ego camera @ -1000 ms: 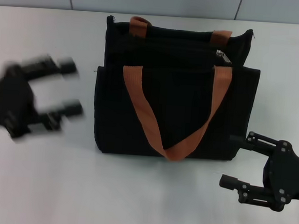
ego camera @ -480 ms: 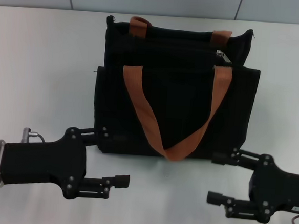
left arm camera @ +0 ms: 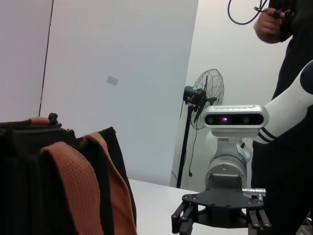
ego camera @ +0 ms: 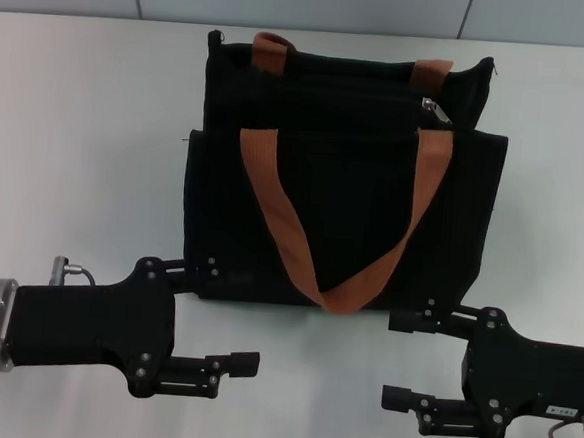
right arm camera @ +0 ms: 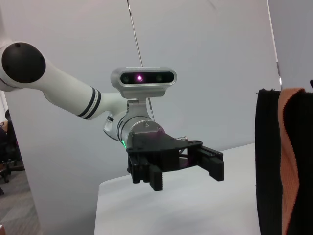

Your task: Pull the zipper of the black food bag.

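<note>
head view: black food bag (ego camera: 343, 182) stands mid-tabletop (ego camera: 79, 114), orange handles (ego camera: 331, 232) draped down the front, metal zipper pull (ego camera: 435, 109) sits at the bag's right top corner. Can't say if that's the start or end of its travel.
head view, arms: left gripper (ego camera: 227, 317) and right gripper (ego camera: 402, 359) both hang low in front of the bag, fingers spread, holding nothing.
left wrist view: bag side and strap up close, zipper not visible.
right wrist view: just the bag's edge, plus the other gripper with fingers apart.

No readable text, brand, number or sign anywhere. Only a small pale sticker at lower right of the head view, on the right arm (ego camera: 559, 409), its print too small to make out.
</note>
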